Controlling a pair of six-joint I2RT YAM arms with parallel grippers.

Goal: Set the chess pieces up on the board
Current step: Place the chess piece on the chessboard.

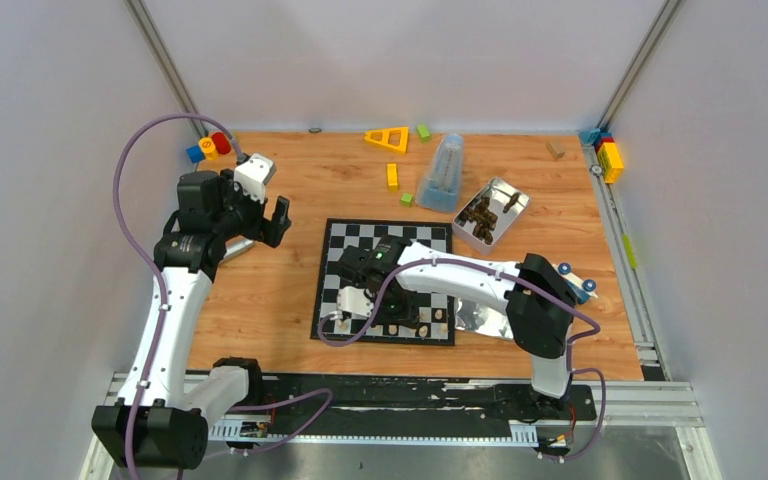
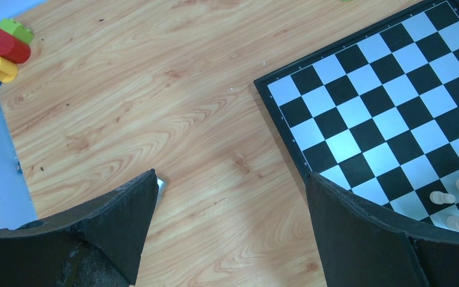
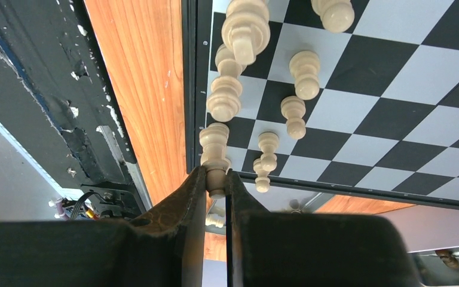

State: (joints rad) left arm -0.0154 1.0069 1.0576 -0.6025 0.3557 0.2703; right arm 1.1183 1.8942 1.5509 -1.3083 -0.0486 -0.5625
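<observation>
Chess set-up under way: the right gripper (image 3: 216, 179) is clamped tight on a cream piece (image 3: 215, 167) at the near-right corner of the board (image 1: 430, 240). Its two dark fingers (image 3: 182, 206) pinch the piece's narrow end just over the thin black rim. Whether the piece touches the board cannot be told. The black-and-white board lies flat and open around the middle of the worktop (image 1: 280, 300), closer to the near edge than to the far one. More pale chess pieces (image 3: 293, 116) stand in two lines along the board's near edge, right beside the held one.

The left gripper (image 2: 232, 178) hangs over bare wood just off the board's left edge, its jaws spread wide apart with nothing between them.

Beyond the board's far-right corner sits a whitish plastic box filled with dark brown shapes (image 1: 478, 215), and just to its left stands a blue see-through container (image 1: 442, 172). A yellow triangle block (image 1: 387, 138) lies by the far edge. Bright toy blocks (image 1: 210, 147) cluster at the far-left corner of the worktop, and another stack of blocks (image 1: 608, 155) sits at the far-right corner.
</observation>
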